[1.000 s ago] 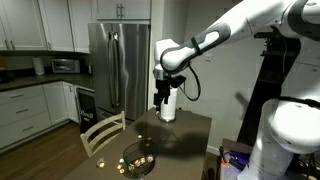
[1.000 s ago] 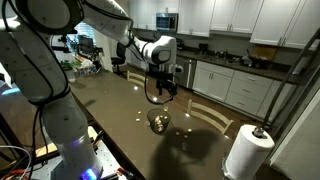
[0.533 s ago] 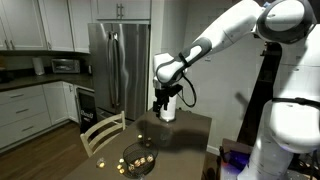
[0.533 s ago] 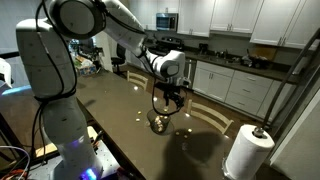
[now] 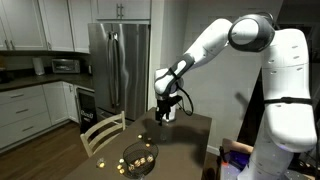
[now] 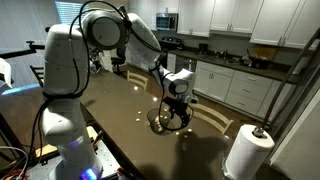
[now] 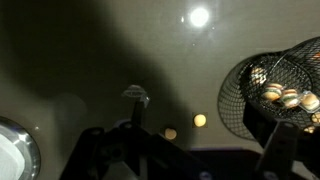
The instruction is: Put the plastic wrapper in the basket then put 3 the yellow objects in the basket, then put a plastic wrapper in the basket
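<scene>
Your claw (image 6: 178, 104) has sunk toward the counter (image 6: 110, 110), spread wide and empty, so a pickup looks near. In the wrist view, what looks like a plastic wrapper (image 7: 135, 95) lies just left of the middle and two yellow objects (image 7: 200, 120) at 5 o'clock. The basket (image 7: 235, 105), at 3 o'clock, already holds several pieces.

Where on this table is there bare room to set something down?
Bare tabletop stretches from the basket away from the paper towel roll, and between basket and roll. Crowded beside the basket: loose yellow objects, what looks like a wrapper, and the tool hovering.
</scene>
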